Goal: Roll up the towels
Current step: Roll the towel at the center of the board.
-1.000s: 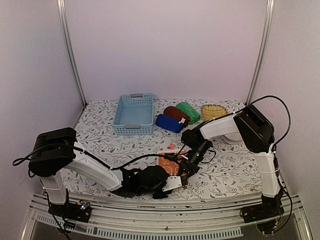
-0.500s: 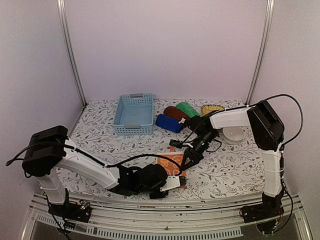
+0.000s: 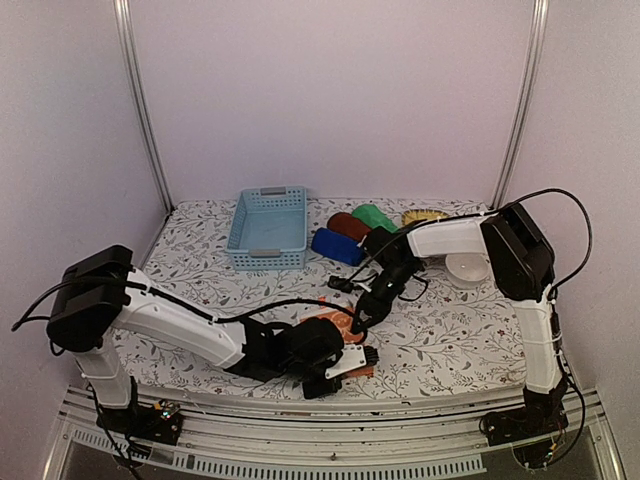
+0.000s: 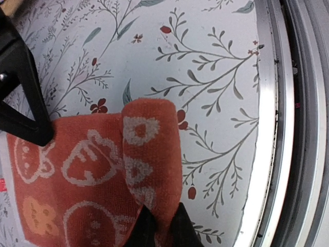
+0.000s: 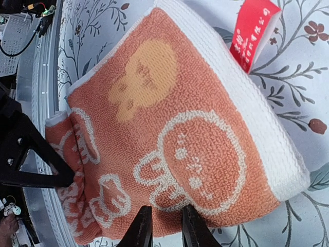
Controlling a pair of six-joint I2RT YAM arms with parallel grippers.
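Left wrist, left tool (image 4: 160,220) clamped on orange towel (image 4: 87,164), right tool (image 5: 165,220) narrowly parted, grip unclear.

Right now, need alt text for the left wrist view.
An orange towel with white prints lies on a floral tablecloth, one edge curled over into a roll and pinched by the left gripper at the frame's bottom. A black finger of the right gripper meets the towel at left; a metal rail runs down the right.

a lab test booth: plain walls (image 3: 330,100), aluminium posts (image 3: 140,100), floral-covered table (image 3: 200,250).
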